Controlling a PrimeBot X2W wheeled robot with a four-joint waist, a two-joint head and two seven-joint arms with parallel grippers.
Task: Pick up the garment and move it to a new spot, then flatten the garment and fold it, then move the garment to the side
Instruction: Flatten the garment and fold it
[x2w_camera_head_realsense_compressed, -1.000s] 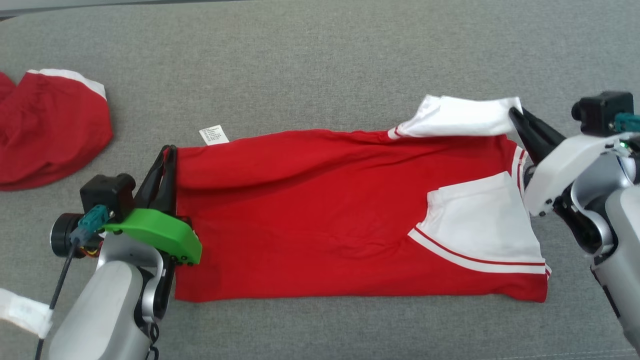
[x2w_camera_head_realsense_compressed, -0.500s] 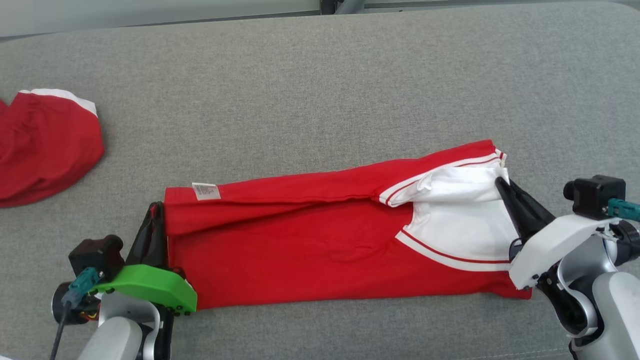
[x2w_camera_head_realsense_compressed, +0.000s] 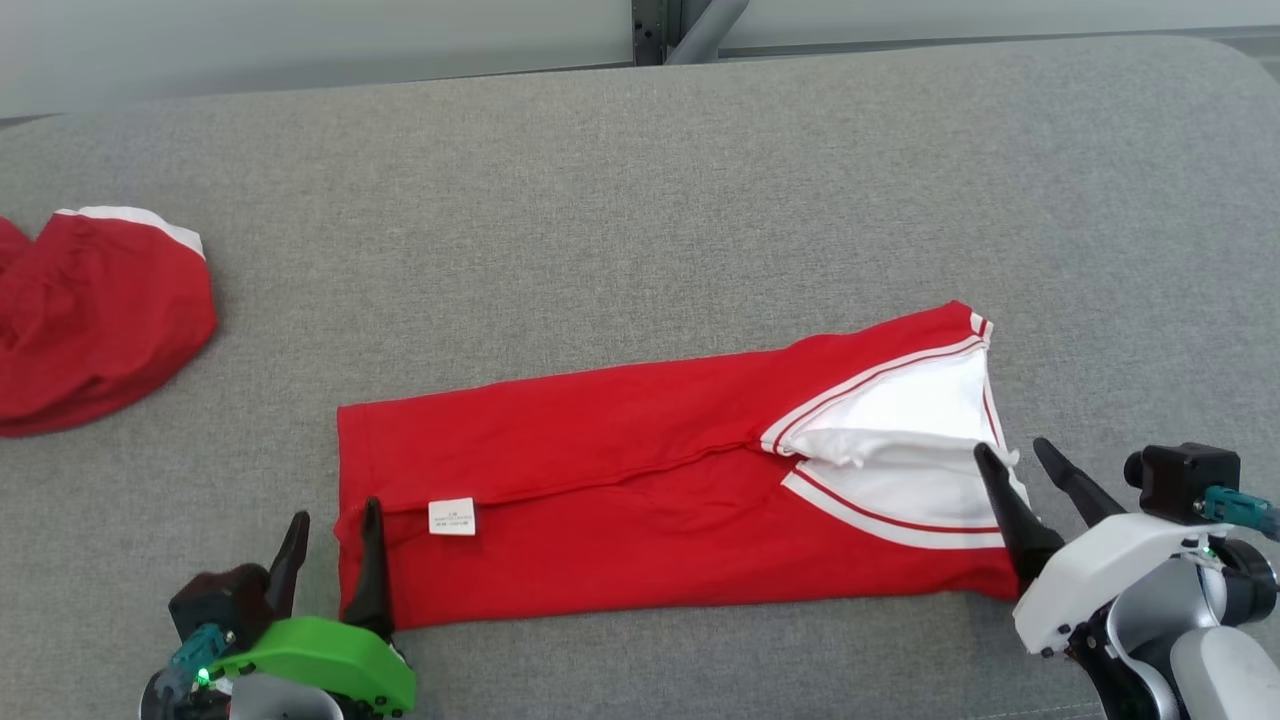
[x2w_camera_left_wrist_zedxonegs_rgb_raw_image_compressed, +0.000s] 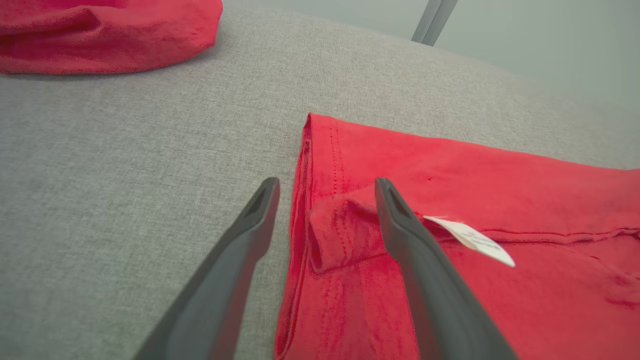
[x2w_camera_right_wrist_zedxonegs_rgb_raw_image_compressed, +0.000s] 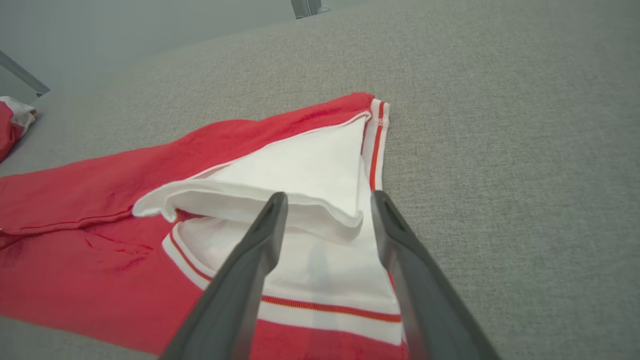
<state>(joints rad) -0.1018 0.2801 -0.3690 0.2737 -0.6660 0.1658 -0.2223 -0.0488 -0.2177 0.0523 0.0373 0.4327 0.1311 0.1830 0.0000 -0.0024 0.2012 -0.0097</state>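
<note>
Head view: the folded red-and-white garment (x2w_camera_head_realsense_compressed: 620, 500) lies flat on the grey cushioned surface (x2w_camera_head_realsense_compressed: 640, 200), stretched between the two grippers. The left gripper (x2w_camera_head_realsense_compressed: 336, 511) stands with fingers wide apart, holding nothing, and straddles the garment's hemmed end. In the left wrist view, one finger of this gripper (x2w_camera_left_wrist_zedxonegs_rgb_raw_image_compressed: 327, 181) hangs over bare grey fabric and the other over the red cloth, with a small turned-over corner between them. The right gripper (x2w_camera_head_realsense_compressed: 1010, 448) is also spread and holds nothing. Its own view (x2w_camera_right_wrist_zedxonegs_rgb_raw_image_compressed: 328, 195) shows the white sleeve fold just ahead of the fingertips.

Bare surface extends well beyond both grippers' fingertips to the far edge, and outward from the right gripper. Outward and ahead of the left gripper, well apart from it, lies a second red garment (x2w_camera_head_realsense_compressed: 90, 320), cut off by the frame edge. Both arms are cut off at the bottom edge. The print on the white label (x2w_camera_head_realsense_compressed: 452, 516), just beside the left gripper's inner finger, is too small to read.

Count: two grippers, two garments, one label.
</note>
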